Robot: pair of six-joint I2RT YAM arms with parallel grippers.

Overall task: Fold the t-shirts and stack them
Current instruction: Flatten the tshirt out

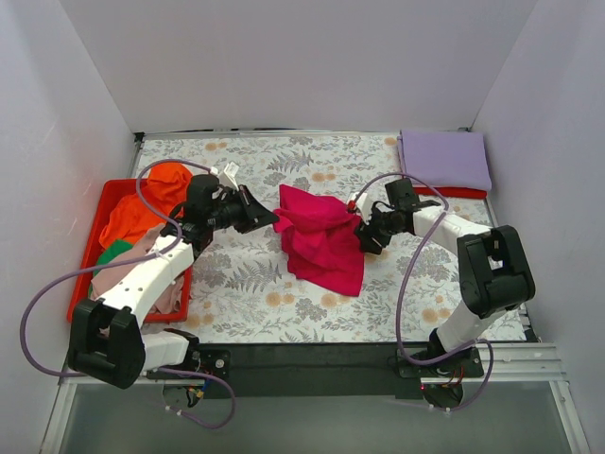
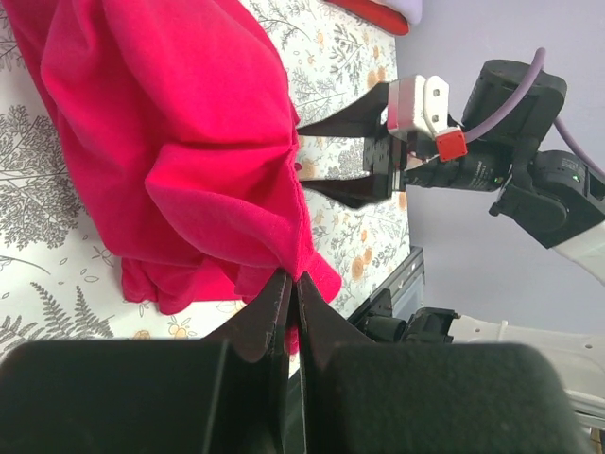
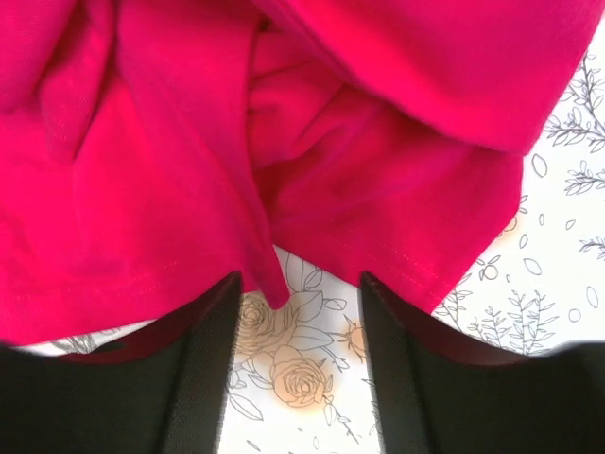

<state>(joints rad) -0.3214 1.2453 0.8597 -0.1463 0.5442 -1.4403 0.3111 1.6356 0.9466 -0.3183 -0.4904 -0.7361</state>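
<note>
A crimson-red t-shirt (image 1: 323, 236) lies bunched in the middle of the floral table. My left gripper (image 1: 271, 217) is shut on its left edge, the cloth pinched between the jaws (image 2: 293, 279). My right gripper (image 1: 362, 234) is open at the shirt's right edge; in the right wrist view the red cloth (image 3: 284, 142) hangs just ahead of the spread fingers (image 3: 213, 322), with a cloth point between them. A folded lavender t-shirt (image 1: 444, 159) lies at the back right. Orange (image 1: 151, 194), green (image 1: 115, 252) and beige-pink (image 1: 168, 284) shirts lie in the red tray.
The rigid red plastic tray (image 1: 86, 255) stands at the left edge of the table. A second red tray edge (image 1: 463, 192) shows under the lavender shirt. White walls close in the table at the back and both sides. The right gripper also shows in the left wrist view (image 2: 326, 156).
</note>
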